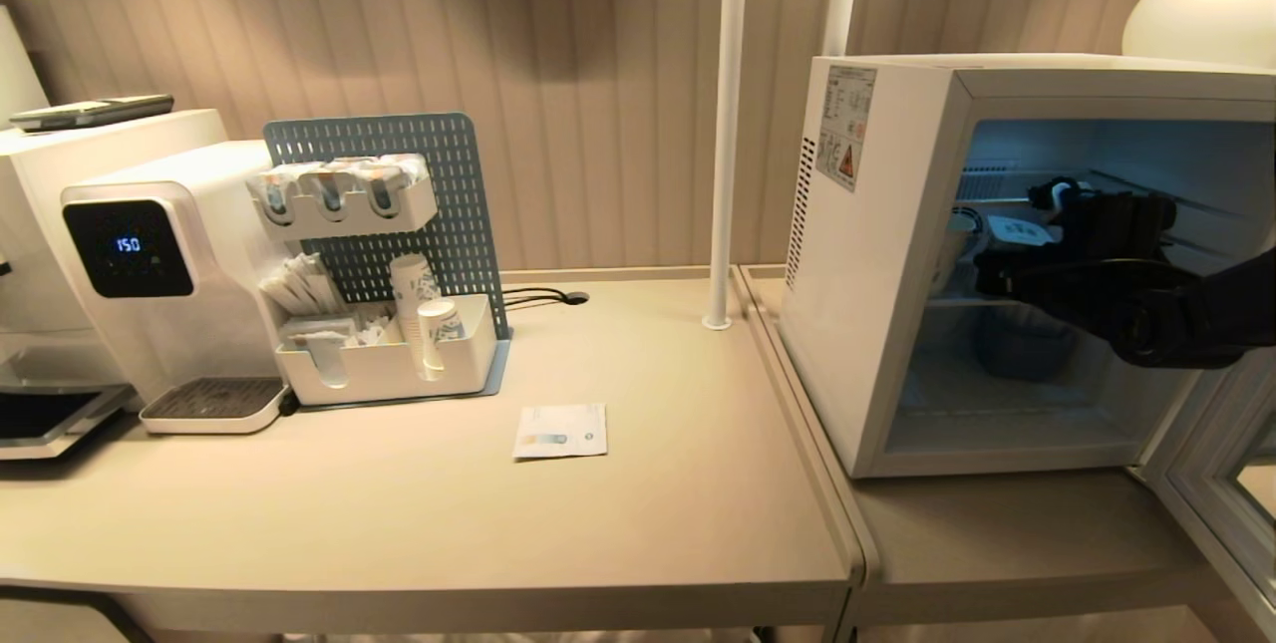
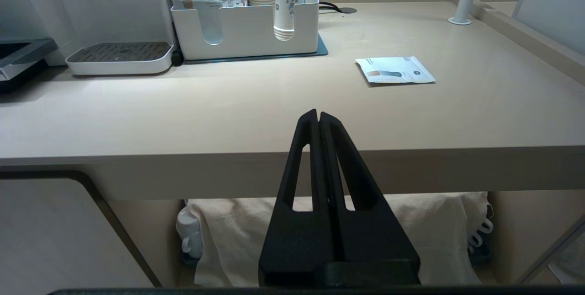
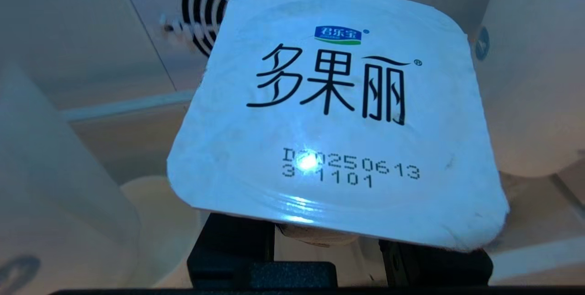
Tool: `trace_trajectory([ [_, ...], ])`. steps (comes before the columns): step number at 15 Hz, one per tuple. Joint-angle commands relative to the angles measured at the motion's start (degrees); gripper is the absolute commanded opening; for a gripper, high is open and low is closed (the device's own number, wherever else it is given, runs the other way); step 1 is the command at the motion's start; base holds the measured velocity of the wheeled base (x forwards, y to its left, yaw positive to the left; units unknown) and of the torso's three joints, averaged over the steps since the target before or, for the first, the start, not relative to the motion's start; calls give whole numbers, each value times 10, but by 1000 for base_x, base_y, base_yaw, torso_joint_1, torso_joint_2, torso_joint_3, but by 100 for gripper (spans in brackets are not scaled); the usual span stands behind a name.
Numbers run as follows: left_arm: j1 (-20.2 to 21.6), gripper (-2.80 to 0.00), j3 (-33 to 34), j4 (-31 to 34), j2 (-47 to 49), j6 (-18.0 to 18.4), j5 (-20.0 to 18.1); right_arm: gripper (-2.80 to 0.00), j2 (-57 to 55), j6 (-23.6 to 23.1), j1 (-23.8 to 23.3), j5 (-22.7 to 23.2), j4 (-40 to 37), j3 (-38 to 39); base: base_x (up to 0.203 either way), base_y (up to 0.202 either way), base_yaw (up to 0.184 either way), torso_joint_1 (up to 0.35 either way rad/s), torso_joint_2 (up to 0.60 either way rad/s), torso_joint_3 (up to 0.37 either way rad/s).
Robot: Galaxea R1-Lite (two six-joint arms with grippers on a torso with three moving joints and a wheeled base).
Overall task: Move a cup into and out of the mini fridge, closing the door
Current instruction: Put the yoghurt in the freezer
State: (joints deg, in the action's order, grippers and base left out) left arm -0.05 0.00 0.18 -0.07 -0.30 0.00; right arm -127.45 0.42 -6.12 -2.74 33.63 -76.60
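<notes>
Table [image 1: 419,523]: beige counter filling the lower left and centre of the head view, with a second surface adjoining at lower right.

Mini fridge [image 1: 877,274]: white box at right of the head view, standing open; lit interior with wire shelves, warning sticker on its side near the top.

Door [image 1: 1221,469]: swung open, its pale frame showing only at the lower right edge.

Water dispenser [image 1: 150,264]: white unit at left, dark panel with lit digits.

Organiser [image 1: 384,364]: white bin before a blue pegboard, left of centre, holding paper cups [image 1: 429,314].

Right gripper [image 1: 1012,244]: black, reaching into the fridge at upper-shelf level, fingers clamped on the cup.

Left gripper [image 2: 318,119]: fingers pressed together, holding nothing, hanging before the table's front edge in the left wrist view.

Cup [image 3: 338,116]: white foil lid with black lettering fills the right wrist view; inside the fridge, held between the right gripper's fingers.

Packet [image 1: 560,431]: small, white, flat on the table at centre.
</notes>
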Motion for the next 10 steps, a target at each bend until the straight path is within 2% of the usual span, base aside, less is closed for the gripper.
trace_trajectory([
  [1, 0, -280, 0, 0, 1, 0, 0, -280, -7, -9, 0, 0, -2, 7, 0, 0, 0, 0, 0, 0],
  [3, 0, -280, 0, 0, 1, 0, 0, -280, -10, -22, 0, 0, 1, 15, 0, 0, 0, 0, 0, 0],
  [10, 0, -280, 0, 0, 1, 0, 0, -280, -52, -18, 2, 2, 3, -4, 0, 0, 0, 0, 0, 0],
])
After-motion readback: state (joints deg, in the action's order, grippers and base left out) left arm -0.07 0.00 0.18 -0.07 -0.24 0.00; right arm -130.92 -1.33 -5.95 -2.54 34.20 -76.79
